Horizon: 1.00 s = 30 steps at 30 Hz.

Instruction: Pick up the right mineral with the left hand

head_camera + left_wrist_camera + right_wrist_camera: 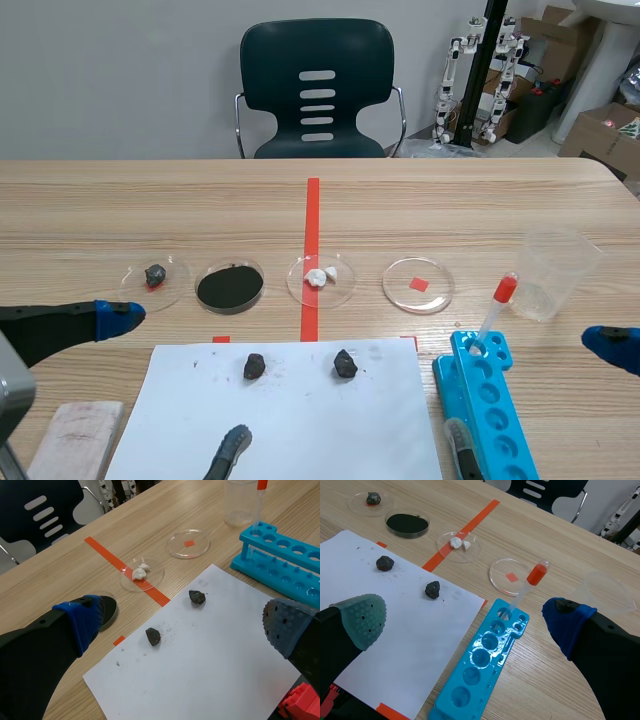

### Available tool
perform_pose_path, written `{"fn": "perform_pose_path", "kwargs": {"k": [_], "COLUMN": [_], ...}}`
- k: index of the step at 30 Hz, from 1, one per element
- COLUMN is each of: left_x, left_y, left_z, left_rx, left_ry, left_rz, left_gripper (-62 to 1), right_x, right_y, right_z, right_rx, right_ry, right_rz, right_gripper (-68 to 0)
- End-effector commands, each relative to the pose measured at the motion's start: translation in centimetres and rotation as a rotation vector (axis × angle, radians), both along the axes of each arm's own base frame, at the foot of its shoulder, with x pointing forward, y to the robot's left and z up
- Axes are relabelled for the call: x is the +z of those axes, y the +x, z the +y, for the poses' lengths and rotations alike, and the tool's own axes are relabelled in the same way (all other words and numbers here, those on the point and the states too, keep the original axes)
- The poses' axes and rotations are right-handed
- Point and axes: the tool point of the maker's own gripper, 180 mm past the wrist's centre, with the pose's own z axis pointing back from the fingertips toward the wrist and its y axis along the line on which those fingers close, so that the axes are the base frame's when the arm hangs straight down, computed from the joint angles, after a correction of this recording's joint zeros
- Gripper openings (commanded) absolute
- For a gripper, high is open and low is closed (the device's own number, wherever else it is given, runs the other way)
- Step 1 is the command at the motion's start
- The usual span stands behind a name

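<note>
My left jaws stand wide apart with nothing between them: a blue pad point(82, 620) on one finger and a dotted grey pad point(285, 625) on the other. In the scene view the left arm point(50, 330) lies low at the left edge of the frame, with its grey-padded finger over the white paper point(280, 430).

The right mineral point(345, 364) lies in the lower centre of that view, on the upper part of the paper and just right of the foot of the orange tape line. The left mineral point(254, 366) lies level with it to the left, with a clear gap between them. From the left wrist, the right mineral point(197, 597) is ahead of the open jaws and is the farther stone. The left mineral point(153, 636) lies nearer the blue-padded finger. I judge I must carry the jaws past the near stone, so the wide opening helps, but that finger could clip it.

Faint dark smudges on the paper suggest it is there to catch crumbs. The dishes point(320, 278) across the middle of the frame seem meant to keep the samples apart.

My right jaws are apart too and hold nothing. They hang near the blue rack point(485, 665), and the right arm point(612, 348) is at the right edge of the frame, likely parked clear of the left arm's path.
</note>
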Motion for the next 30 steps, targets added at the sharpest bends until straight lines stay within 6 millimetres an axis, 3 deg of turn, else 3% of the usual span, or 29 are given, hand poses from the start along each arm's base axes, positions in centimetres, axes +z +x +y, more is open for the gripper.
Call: {"fn": "perform_pose_path", "kwargs": {"k": [1,30], "left_x": [0.49,0.62], "left_y": [0.14,0.30], "left_z": [-0.01,-0.09], "left_rx": [0.007,0.029], "left_ry": [-0.017,-0.033], "left_rz": [-0.015,-0.016], "left_gripper": [1.4,1.4], "right_x": [1.19,1.19], "right_y": [0.61,0.61], "right_z": [0.26,0.26], "right_rx": [0.005,0.005], "right_ry": [0.015,0.015], "right_rz": [-0.043,-0.043], "right_gripper": [0.4,0.4]}}
